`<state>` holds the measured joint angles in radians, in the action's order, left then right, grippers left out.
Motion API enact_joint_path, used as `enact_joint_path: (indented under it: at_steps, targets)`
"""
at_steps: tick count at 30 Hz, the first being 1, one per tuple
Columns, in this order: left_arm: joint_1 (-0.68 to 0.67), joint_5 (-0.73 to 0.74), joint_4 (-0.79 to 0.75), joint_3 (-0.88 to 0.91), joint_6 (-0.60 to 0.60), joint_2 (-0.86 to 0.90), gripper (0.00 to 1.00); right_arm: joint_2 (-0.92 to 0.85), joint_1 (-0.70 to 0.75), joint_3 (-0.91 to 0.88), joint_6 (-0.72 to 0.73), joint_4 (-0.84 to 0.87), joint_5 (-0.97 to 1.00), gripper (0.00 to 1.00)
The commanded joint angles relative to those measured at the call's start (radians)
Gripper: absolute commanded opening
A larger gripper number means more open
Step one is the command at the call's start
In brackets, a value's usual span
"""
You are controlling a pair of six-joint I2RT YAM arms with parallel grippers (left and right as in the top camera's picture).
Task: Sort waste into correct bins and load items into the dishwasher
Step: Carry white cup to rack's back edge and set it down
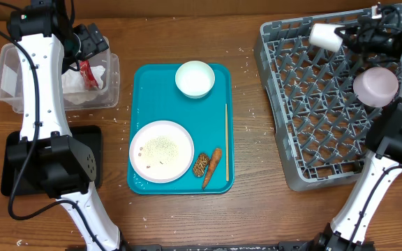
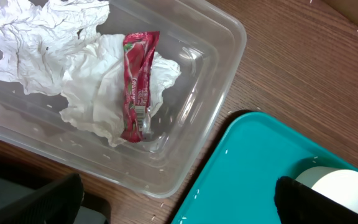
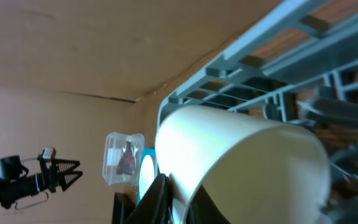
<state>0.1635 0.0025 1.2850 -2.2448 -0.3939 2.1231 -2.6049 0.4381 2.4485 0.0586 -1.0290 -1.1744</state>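
Note:
My left gripper (image 1: 88,42) (image 2: 179,208) is open and empty, just above the clear tub (image 1: 9,84) (image 2: 229,68). The red wrapper (image 1: 88,73) (image 2: 138,84) and crumpled white paper (image 1: 82,94) (image 2: 42,37) lie in the tub. My right gripper (image 1: 347,35) (image 3: 179,199) is shut on the rim of a white cup (image 1: 324,35) (image 3: 241,155), held on its side over the far edge of the grey dish rack (image 1: 313,104) (image 3: 278,62). A pink bowl (image 1: 376,86) sits in the rack.
The teal tray (image 1: 145,77) (image 2: 260,162) holds a white bowl (image 1: 195,77) (image 2: 344,183), a plate (image 1: 162,150) with rice grains (image 1: 160,146), a brown lump (image 1: 201,164), a carrot stick (image 1: 212,167) and a chopstick (image 1: 226,143). The black tray (image 1: 89,136) lies under my left arm.

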Motion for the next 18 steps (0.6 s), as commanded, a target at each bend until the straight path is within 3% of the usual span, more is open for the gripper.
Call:
enact_joint_path:
  at_steps: [1,18]
  targets:
    - [-0.006,-0.013,-0.003,0.000,-0.014,-0.018,1.00,-0.004,0.050,0.000,0.024,-0.014,0.127,0.10]
    - [-0.006,-0.013,-0.003,0.000,-0.014,-0.018,1.00,0.084,0.079,0.002,0.039,-0.152,0.509,0.17]
